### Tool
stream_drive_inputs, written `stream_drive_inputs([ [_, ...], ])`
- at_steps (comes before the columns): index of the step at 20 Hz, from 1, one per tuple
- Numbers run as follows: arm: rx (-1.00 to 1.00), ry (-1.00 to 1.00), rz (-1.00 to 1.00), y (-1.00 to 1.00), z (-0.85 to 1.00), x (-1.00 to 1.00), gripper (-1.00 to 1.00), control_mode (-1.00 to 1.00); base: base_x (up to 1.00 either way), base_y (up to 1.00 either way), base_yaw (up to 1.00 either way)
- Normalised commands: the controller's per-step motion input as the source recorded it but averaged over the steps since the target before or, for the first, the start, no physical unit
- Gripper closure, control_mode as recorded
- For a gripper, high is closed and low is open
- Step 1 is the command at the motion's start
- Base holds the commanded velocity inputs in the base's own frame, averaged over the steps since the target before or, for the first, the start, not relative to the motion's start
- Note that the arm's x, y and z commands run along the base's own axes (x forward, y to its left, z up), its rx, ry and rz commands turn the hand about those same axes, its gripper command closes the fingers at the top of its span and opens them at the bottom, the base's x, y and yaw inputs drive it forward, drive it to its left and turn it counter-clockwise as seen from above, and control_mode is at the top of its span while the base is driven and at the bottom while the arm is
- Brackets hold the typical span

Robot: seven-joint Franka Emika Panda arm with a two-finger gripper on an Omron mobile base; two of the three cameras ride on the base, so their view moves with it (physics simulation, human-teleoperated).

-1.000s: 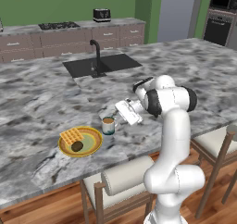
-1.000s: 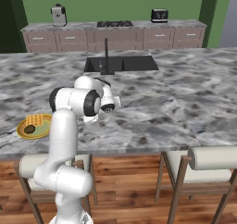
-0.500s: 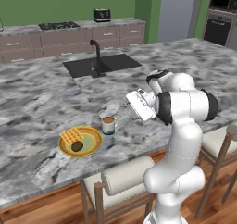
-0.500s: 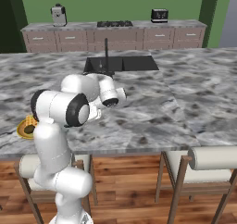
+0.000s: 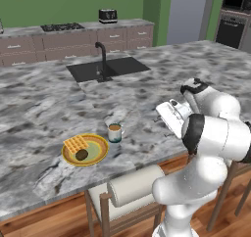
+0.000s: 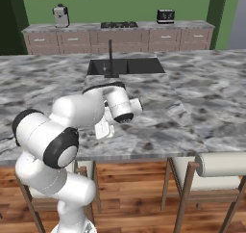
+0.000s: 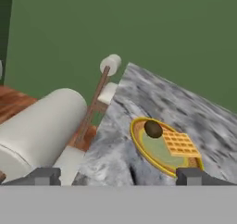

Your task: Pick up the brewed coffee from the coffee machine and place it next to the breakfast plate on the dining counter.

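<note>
Gripper (image 7: 118, 176) fingers spread wide, nothing between them; tips at bottom of hand view, left and right. In left base view the white hand sits right of centre, well apart from the coffee mug (image 5: 115, 132). Mug stands upright on the dining counter (image 5: 44, 99), centre-left of frame, just beside the right rim of the breakfast plate (image 5: 86, 150), not touching. Plate holds a waffle (image 5: 75, 144) and a dark brown lump (image 5: 82, 154). Cushioned stool (image 5: 131, 187) at the counter's near edge, bottom centre. Further back: black sink (image 5: 108, 69) with faucet (image 5: 102, 57). Far worktop: coffee machine (image 6: 60, 16) upper left of right base view, black toaster (image 6: 165, 16) upper right
</note>
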Motion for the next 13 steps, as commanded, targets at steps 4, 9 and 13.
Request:
stream_drive_inputs([
  [4, 0.0, 0.0, 0.0, -1.0, 0.0, -0.81, -1.0, -1.0, 0.0, 0.0, 0.0],
  [9, 0.0, 0.0, 0.0, -1.0, 0.0, -0.8, -1.0, -1.0, 0.0, 0.0, 0.0],
  [13, 0.0, 0.0, 0.0, -0.95, 0.0, -0.83, -1.0, -1.0, 0.0, 0.0, 0.0],
])
